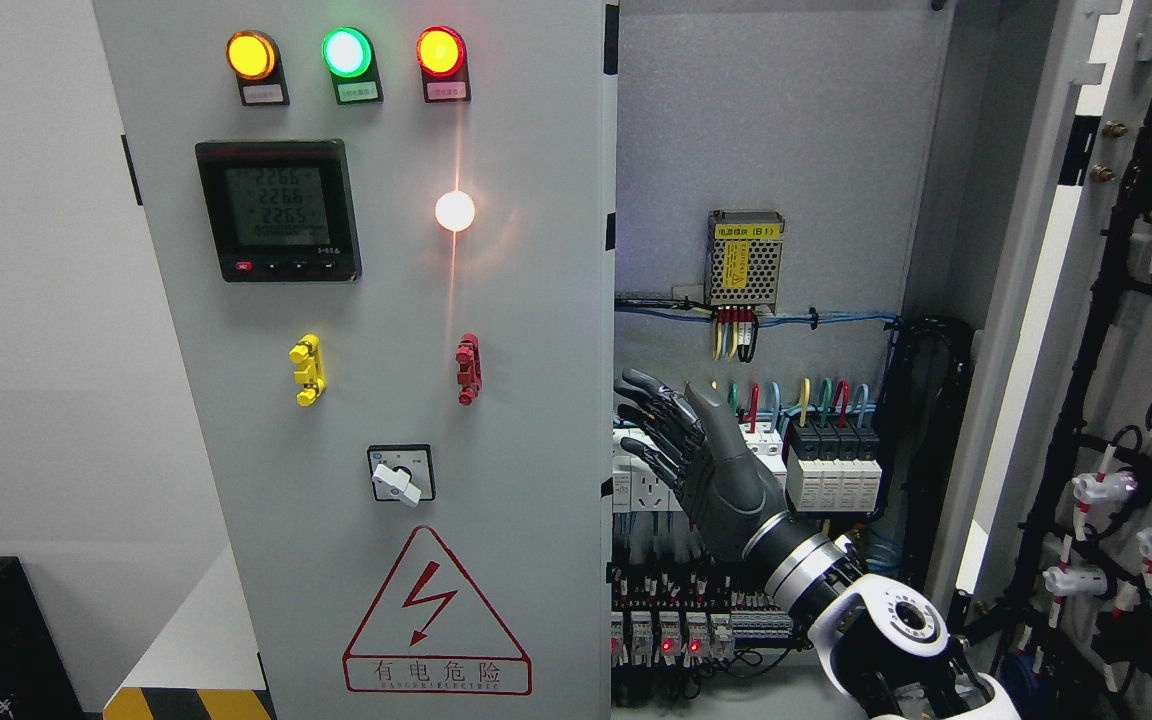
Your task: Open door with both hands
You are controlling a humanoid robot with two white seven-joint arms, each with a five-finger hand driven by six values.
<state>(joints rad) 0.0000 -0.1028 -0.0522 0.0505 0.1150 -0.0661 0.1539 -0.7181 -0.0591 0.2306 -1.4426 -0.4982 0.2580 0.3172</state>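
Electrical cabinet, two doors; positions given relative to the left door [376, 400].

- Left door: closed, grey. It carries three lit lamps at the top, amber [251, 55], green [347, 52] and red [440, 51]. Below them are a digital meter [279, 210], a white lamp [455, 211], a yellow handle [307, 369], a red handle [469, 369], a rotary switch [400, 474] and a red warning triangle [436, 620].
- Cabinet interior: just right of the left door's edge, exposed; holds a perforated power supply [746, 258] and breakers [833, 468].
- Right hand [706, 460]: in front of the interior, just right of the left door's edge, fingers [648, 385] extended and spread, holding nothing, touching neither door.
- Right door [1126, 380]: far right, swung open, wired inner face showing.
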